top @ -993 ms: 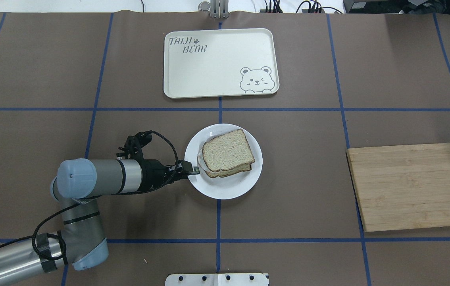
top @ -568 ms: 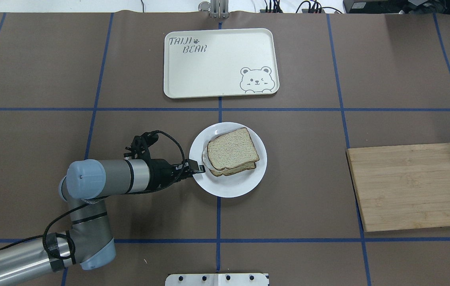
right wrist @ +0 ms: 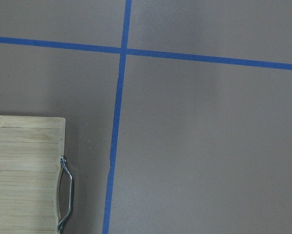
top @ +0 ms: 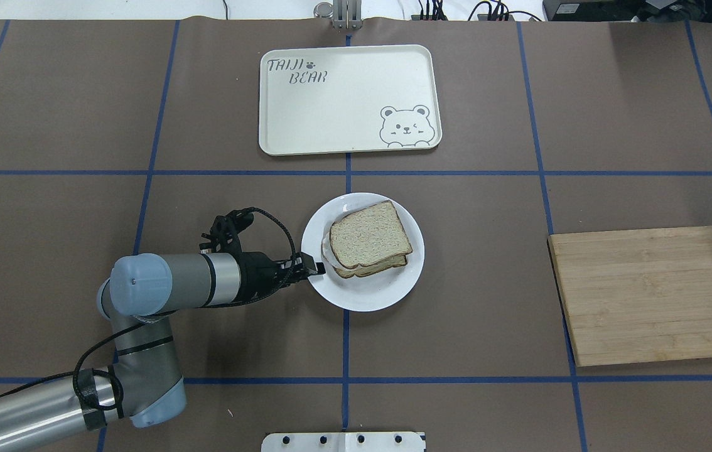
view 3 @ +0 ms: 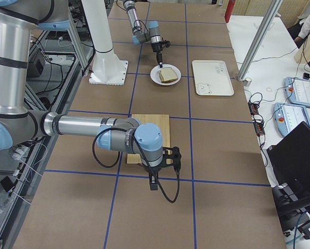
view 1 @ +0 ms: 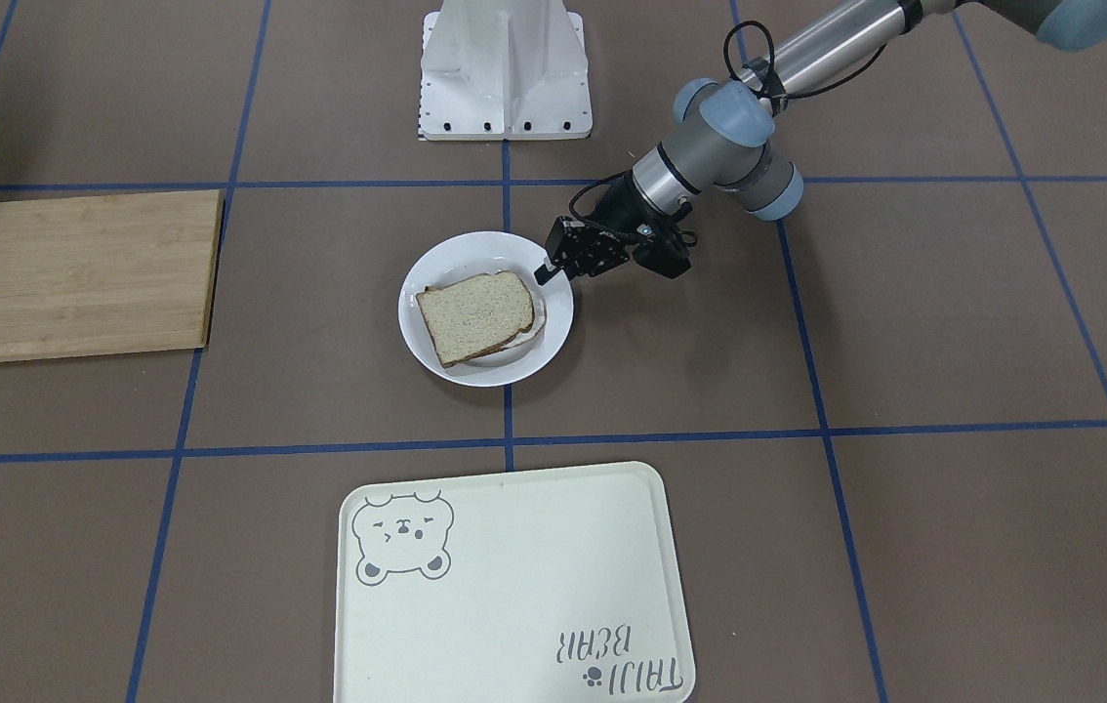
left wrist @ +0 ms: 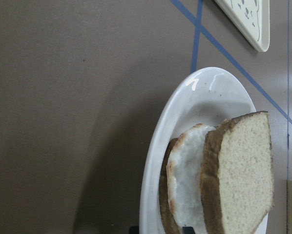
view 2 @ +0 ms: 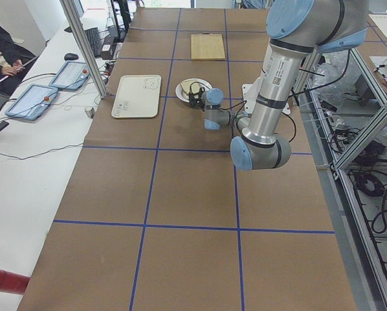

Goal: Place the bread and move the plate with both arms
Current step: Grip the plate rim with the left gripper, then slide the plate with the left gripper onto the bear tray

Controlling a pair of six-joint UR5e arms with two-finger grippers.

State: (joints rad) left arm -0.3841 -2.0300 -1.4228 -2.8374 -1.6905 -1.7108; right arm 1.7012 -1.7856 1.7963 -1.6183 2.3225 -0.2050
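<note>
The white plate (top: 362, 299) lies mid-table. On it the bread (top: 370, 235) tops a stack: a fried egg (left wrist: 185, 180) and a matching slice (left wrist: 164, 214) lie under it. My left gripper (top: 317, 269) lies low and tilted at the plate's left rim, shut on the rim; in the front view it (view 1: 546, 273) meets the plate (view 1: 475, 252) on the robot's side. The left wrist view shows the plate's rim (left wrist: 185, 107) and the bread (left wrist: 243, 175) edge-on. My right gripper (view 3: 152, 184) hangs by the cutting board; I cannot tell whether it is open.
A cream tray with a bear drawing (top: 348, 99) lies beyond the plate. A wooden cutting board (top: 651, 295) with a metal handle (right wrist: 65, 195) lies at the right. The robot's white base (view 1: 505, 73) stands at the near edge. Blue tape lines grid the brown table.
My left gripper has moved right and slightly away from the robot, and the plate with its stack has shifted the same way with it.
</note>
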